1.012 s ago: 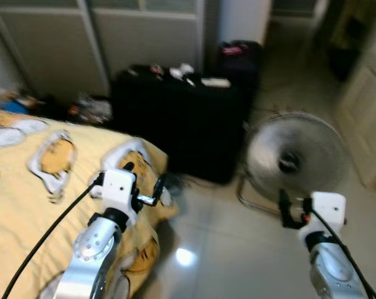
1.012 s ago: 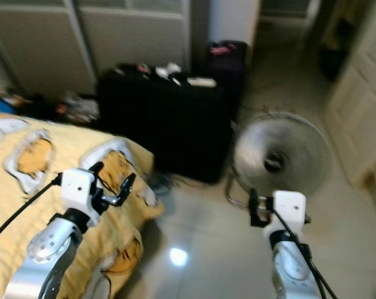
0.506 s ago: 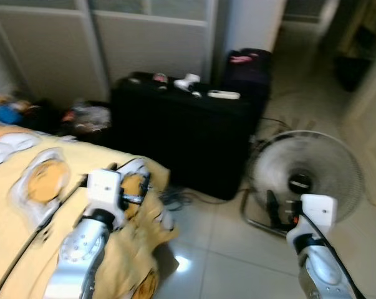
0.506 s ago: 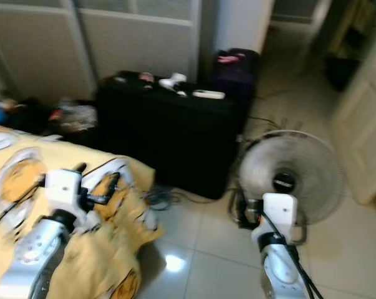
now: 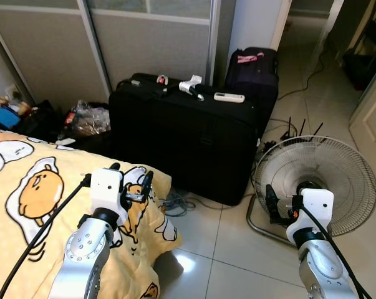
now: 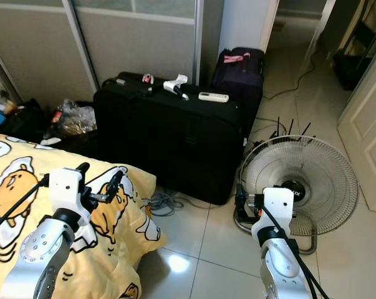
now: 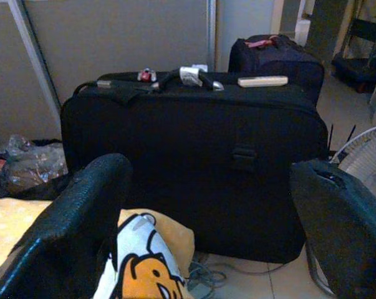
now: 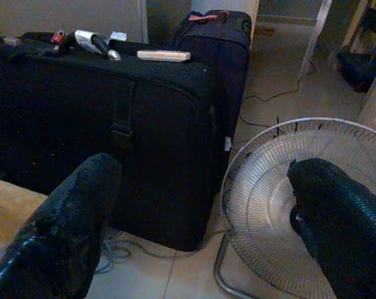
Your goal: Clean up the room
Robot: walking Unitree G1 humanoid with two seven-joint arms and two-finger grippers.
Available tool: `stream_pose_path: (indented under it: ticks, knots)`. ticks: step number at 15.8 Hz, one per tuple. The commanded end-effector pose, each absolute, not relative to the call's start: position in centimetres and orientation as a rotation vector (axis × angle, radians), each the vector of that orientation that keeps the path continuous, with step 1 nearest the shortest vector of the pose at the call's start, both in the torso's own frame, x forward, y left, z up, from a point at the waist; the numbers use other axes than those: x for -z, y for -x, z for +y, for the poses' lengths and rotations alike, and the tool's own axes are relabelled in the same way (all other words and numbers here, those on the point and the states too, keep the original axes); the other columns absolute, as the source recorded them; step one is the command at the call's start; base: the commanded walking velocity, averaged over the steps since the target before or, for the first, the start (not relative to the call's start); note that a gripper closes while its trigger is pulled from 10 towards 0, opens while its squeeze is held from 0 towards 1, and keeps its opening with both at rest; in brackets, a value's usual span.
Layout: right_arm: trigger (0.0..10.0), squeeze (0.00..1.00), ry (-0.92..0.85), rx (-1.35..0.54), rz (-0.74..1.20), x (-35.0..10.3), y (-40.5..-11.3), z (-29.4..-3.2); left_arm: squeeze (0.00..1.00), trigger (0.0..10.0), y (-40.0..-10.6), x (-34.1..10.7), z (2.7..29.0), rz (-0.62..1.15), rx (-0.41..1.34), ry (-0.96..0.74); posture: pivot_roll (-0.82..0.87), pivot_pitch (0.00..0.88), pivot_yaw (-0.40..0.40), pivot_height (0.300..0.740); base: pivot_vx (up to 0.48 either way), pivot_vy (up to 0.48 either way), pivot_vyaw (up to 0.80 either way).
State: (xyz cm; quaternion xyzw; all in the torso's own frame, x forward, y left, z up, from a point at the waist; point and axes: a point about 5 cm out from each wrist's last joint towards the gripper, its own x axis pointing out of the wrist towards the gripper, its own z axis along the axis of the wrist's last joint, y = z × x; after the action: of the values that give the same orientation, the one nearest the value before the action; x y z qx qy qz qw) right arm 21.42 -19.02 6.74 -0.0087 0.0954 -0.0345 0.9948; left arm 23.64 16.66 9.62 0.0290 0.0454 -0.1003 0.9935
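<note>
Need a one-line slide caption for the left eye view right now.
Both grippers, left and right, open and empty, over the yellow bedspread and beside the fan, facing a black suitcase.

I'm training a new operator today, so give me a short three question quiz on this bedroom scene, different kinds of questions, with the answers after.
1. True or false: the white remote lies on top of the black suitcase.
2. Multiple choice: what stands on the floor behind the right gripper? A) a fan B) a chair C) a bucket
3. Fill in: the left gripper hovers over the corner of the yellow ____.

Key
1. True.
2. A, the fan.
3. Blanket; both grippers have their fingers open and hold nothing.
</note>
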Motion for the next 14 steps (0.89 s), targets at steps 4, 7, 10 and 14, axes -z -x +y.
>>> stream_pose_path:
  ticks: [4,7,10,14]
  knots:
    - [10.0,0.0,0.021,0.079,0.206,-6.56,-21.43,-19.22,0.0,10.0,-23.9,-9.71,16.66,0.089,0.2,-0.071,-0.02,0.0,0.034,0.74,0.0,0.0,0.0]
    - [10.0,0.0,0.021,0.079,0.206,-6.56,-21.43,-19.22,0.0,10.0,-23.9,-9.71,16.66,0.089,0.2,-0.071,-0.02,0.0,0.034,0.74,0.0,0.0,0.0]
    - [10.0,0.0,0.021,0.079,0.206,-6.56,-21.43,-19.22,0.0,10.0,-23.9,-9.71,16.66,0.089,0.2,-0.071,-0.02,0.0,0.034,0.74,0.0,0.0,0.0]
    - [10.0,0.0,0.027,0.129,0.191,-6.6,-21.07,-19.87,0.0,10.0,-24.21,-9.75,16.68,0.096,0.234,-0.082,-0.03,0.0,0.067,0.74,0.0,0.0,0.0]
